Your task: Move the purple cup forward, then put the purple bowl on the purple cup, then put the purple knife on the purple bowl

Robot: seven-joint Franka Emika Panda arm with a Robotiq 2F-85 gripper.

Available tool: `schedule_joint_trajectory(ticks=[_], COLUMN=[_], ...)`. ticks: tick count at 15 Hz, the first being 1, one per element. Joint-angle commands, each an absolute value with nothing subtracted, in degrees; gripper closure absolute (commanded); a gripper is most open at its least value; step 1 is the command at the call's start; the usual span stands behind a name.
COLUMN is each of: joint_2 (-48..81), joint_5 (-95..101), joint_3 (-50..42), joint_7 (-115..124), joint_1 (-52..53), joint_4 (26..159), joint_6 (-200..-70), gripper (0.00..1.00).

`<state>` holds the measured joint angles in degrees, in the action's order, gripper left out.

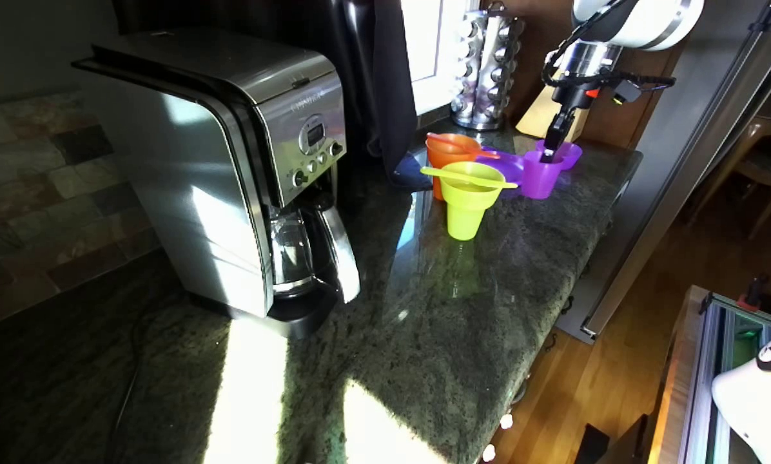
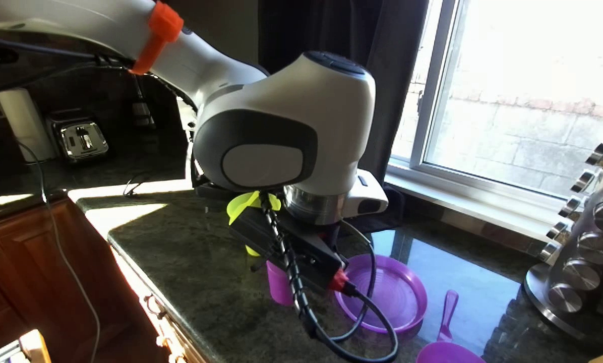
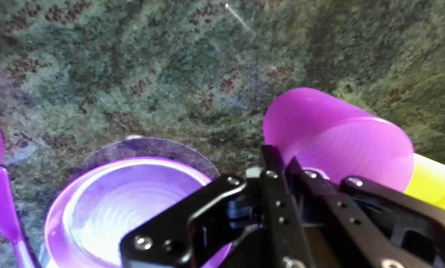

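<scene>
The gripper [image 3: 281, 154] is clamped on one wall of the purple cup [image 3: 341, 137], near the yellow cup [image 1: 465, 221]. Held only there, it may tilt when moved; whether its base touches the surface [image 1: 488, 309], I cannot tell.

Tapered purple cup [image 1: 540, 180] is facing mouth-up rn, round purple bowl [image 2: 450, 354] is sitting apart from it, w/ purple knife [image 3: 6, 216] lying right beside that bowl.
</scene>
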<state>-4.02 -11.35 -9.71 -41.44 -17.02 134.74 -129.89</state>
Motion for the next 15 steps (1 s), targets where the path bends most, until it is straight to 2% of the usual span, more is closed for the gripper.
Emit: schedule_joint_trajectory(ticks=[1, 15], joint_2=[-6.54, -5.37], joint_5=[-12.55, -6.97], joint_3=[-11.12, -12.93], joint_7=[-39.36, -29.78], joint_1=[-14.38, -13.99], joint_4=[140.74, 142.13], joint_6=[-137.47, -141.76], gripper=[0.99, 0.99])
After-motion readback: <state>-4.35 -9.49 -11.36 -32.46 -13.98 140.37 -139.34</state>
